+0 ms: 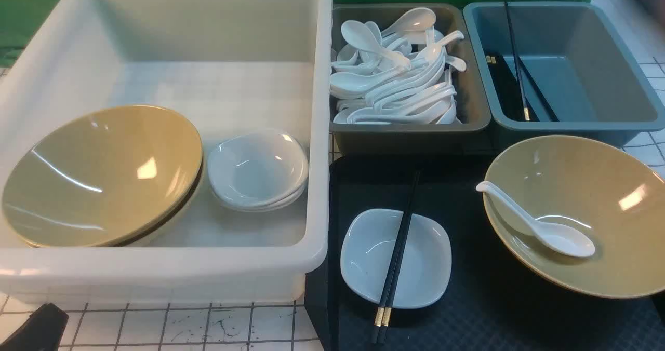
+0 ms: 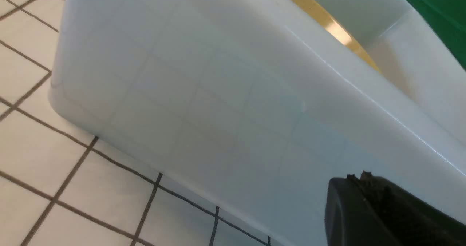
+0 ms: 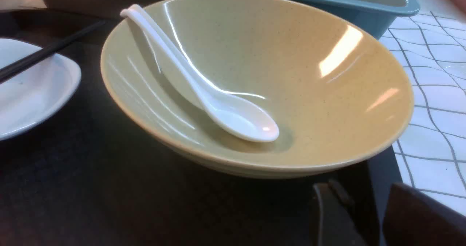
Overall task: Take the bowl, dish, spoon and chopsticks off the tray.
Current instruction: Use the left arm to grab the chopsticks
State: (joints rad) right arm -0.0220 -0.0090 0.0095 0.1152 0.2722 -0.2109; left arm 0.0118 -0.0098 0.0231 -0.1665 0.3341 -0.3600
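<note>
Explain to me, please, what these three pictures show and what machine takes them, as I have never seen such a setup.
This is a two-armed robot clearing tableware. The wide picture looks forward from between its arms. The other two come from a camera on each wrist.

On the dark tray sit a tan bowl with a white spoon inside, and a white dish with black chopsticks laid across it. Left of the tray stands a white tub holding stacked bowls and stacked dishes. Behind the tray are a grey bin of loose spoons and a blue bin with more chopsticks.

The left gripper is shut, near the tub's outer wall. The right gripper is open near the bowl's rim. Neither holds anything.
</note>
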